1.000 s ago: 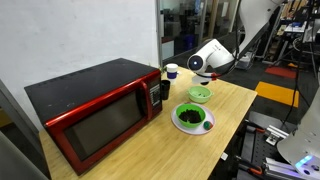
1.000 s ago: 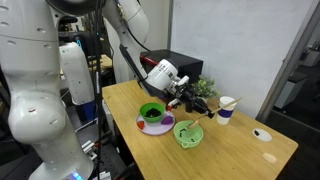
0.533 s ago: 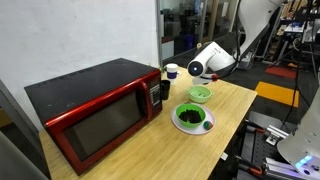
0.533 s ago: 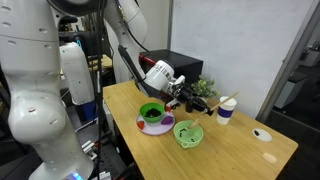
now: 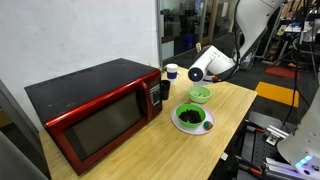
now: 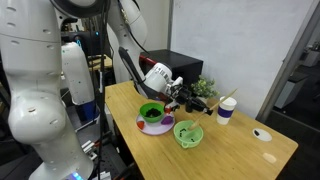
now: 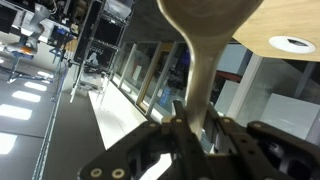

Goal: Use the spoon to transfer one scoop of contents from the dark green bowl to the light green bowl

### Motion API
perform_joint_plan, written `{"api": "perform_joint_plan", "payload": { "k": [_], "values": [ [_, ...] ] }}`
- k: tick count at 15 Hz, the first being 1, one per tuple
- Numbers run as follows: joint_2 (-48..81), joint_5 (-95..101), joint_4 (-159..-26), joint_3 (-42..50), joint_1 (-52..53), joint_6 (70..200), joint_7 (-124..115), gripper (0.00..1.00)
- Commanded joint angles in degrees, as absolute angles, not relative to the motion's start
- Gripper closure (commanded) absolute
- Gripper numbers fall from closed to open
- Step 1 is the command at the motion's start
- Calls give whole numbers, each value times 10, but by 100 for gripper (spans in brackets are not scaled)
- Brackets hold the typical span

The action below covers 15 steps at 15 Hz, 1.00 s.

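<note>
In the wrist view the gripper [image 7: 196, 128] has its fingers drawn narrow, pinching the slim handle of the spoon [image 7: 203, 60]. The wood looks light, stiff and smooth, so it may swivel; a firm hold on the handle suits it. It hangs in the air, apart from the 2 bowls: the light green bowl [image 6: 181, 135], then the dark green bowl [image 6: 152, 106] with its contents [image 6: 152, 116].
</note>
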State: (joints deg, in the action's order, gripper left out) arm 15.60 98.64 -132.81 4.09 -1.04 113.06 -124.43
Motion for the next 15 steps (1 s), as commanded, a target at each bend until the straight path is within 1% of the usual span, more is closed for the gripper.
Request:
{"api": "perform_joint_plan", "payload": {
  "k": [1,8,15],
  "values": [
    [180,1013,-1326,26,-15,1097,-1268,94],
    [218,1044,-1322,8,-9,1043,-1296,94],
    [229,1073,-1325,-8,-3,996,-1314,94]
  ]
}}
